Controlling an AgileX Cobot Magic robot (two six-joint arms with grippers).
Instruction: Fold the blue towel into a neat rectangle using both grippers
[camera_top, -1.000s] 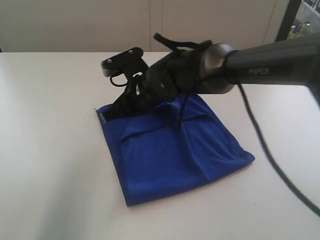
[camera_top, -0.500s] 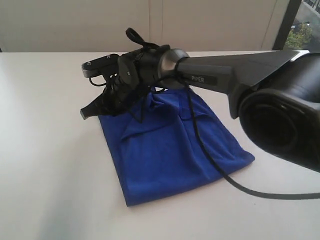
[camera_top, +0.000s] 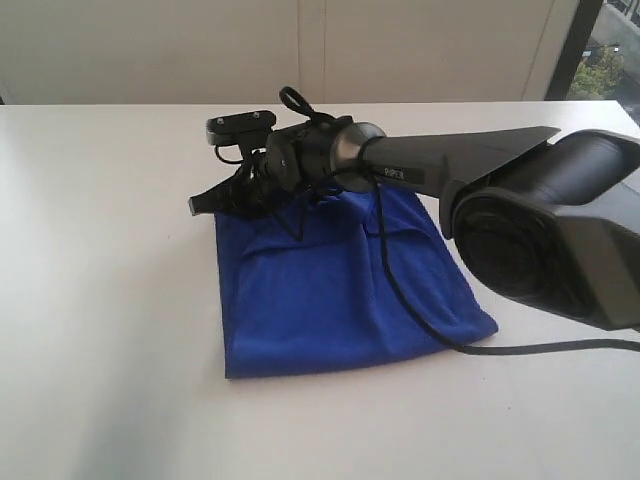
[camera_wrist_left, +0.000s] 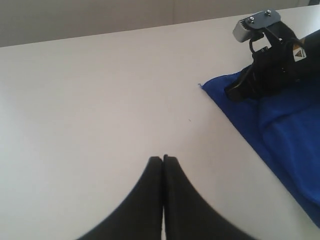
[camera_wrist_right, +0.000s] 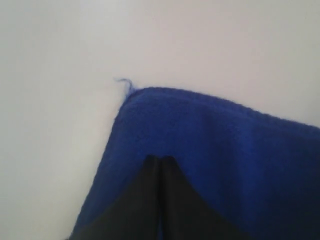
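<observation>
The blue towel (camera_top: 340, 290) lies folded into a rough square on the white table (camera_top: 100, 300), with a few creases on top. My right gripper (camera_top: 197, 204) reaches in from the right and sits low at the towel's far left corner. It is shut, with no cloth between its fingertips. In the right wrist view the shut right gripper (camera_wrist_right: 160, 159) hovers over the blue towel (camera_wrist_right: 215, 135) close to that corner. My left gripper (camera_wrist_left: 163, 158) is shut over bare table. The blue towel (camera_wrist_left: 290, 130) and the right gripper (camera_wrist_left: 231, 95) lie off to one side of it. The exterior view does not show the left gripper.
The right arm's large elbow joint (camera_top: 540, 230) looms at the right of the exterior view. Its black cable (camera_top: 400, 300) hangs across the towel and trails onto the table. A pale wall (camera_top: 300, 50) runs behind the table, and a window (camera_top: 605, 50) shows at the far right.
The right gripper swung left past the towel's far left corner, then drew back a little. The towel turned with it, so its left edge runs straighter and its near corner sits further back.
</observation>
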